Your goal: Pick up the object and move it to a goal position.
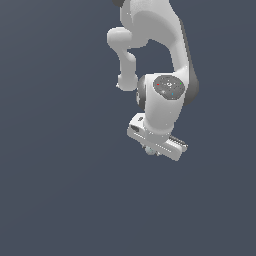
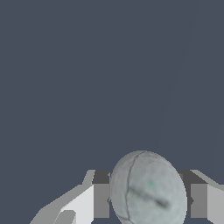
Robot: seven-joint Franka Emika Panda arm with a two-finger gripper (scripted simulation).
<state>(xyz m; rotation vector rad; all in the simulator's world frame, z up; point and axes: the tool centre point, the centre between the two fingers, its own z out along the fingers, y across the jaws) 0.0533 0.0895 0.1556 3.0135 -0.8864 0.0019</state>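
Wrist view: the pale grey-blue ball [image 2: 148, 190] sits clamped between my two fingers [image 2: 101, 200] — one pad pressed to each side. In the exterior view my gripper [image 1: 152, 149] hangs over the dark floor [image 1: 60, 190], ball [image 1: 150, 150] barely peeking beneath it.

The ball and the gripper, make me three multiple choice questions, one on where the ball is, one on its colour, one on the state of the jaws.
1. Where is the ball?
A. between the jaws of the gripper
B. far off on the dark grey surface
C. on top of the arm

2. What colour is the ball?
A. bright red
B. pale grey-blue
C. yellow

3. How do the jaws stand?
A. spread wide with nothing between them
B. out of view
C. closed on the ball

Answers: 1 A, the wrist view shows a finger on either side of it. 2 B, its surface is pale grey-blue. 3 C, both fingers meet its sides.
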